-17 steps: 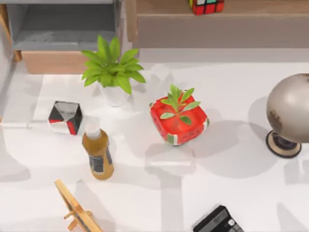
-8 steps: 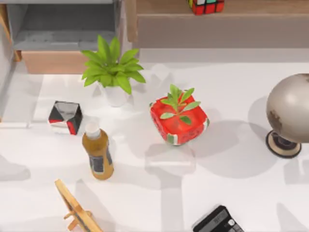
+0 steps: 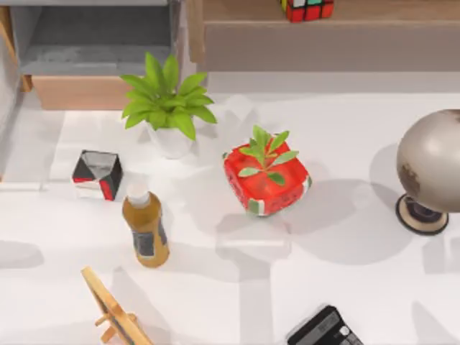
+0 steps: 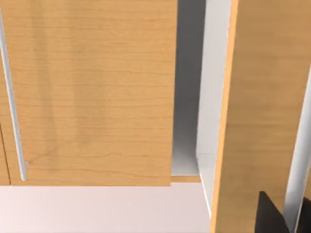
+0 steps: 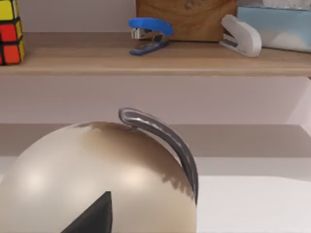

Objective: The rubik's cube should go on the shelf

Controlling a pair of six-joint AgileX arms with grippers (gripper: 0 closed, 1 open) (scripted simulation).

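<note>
We count one rubik's cube (image 3: 307, 8) on one shelf (image 3: 374, 11). On the bench (image 3: 359, 273): two plants, one bottle (image 3: 146, 230), one globe (image 3: 431, 169), one calculator (image 3: 325, 329). On the shelf also: two staplers.

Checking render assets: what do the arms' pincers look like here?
In the left wrist view, the left pincer is a matte black, pointed wedge with straight edges. In the right wrist view, the right pincer is the same plain black, a sharp triangular tip against the beige globe. No markings or cables can be made out on either.
</note>
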